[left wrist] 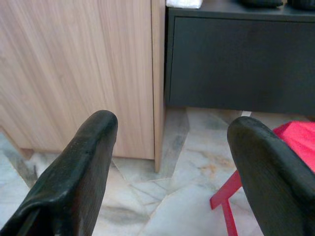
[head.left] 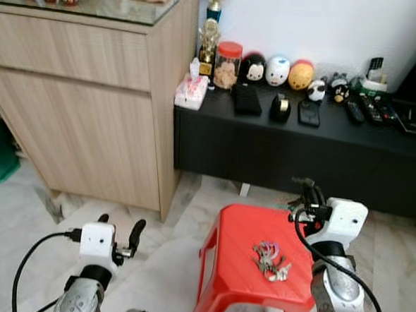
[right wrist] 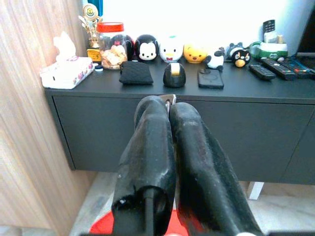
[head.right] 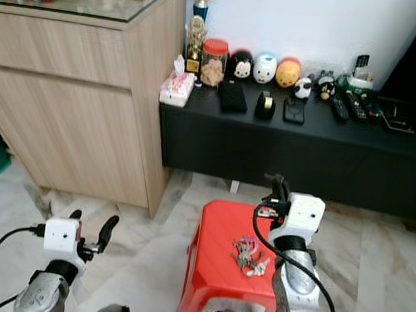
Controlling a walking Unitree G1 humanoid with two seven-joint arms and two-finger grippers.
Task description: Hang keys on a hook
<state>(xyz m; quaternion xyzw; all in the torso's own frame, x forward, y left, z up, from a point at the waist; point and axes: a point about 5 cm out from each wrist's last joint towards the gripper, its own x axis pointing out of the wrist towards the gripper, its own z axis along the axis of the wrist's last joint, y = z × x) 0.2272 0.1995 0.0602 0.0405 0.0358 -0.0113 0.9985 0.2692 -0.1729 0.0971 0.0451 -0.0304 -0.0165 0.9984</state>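
The keys (head.left: 271, 259) lie on the red stool (head.left: 235, 237), just below and left of the right gripper (head.left: 304, 184), whose fingers are pressed together; the left gripper (head.left: 121, 230) stands wide, well apart

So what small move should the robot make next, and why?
Probably keep the right gripper shut and carry what it holds toward the hook. The keys lie loose on the red stool; that gripper is shut, holding a key at its fingertips, and hovers just above the stool's far right edge. The left gripper is open but farther away.
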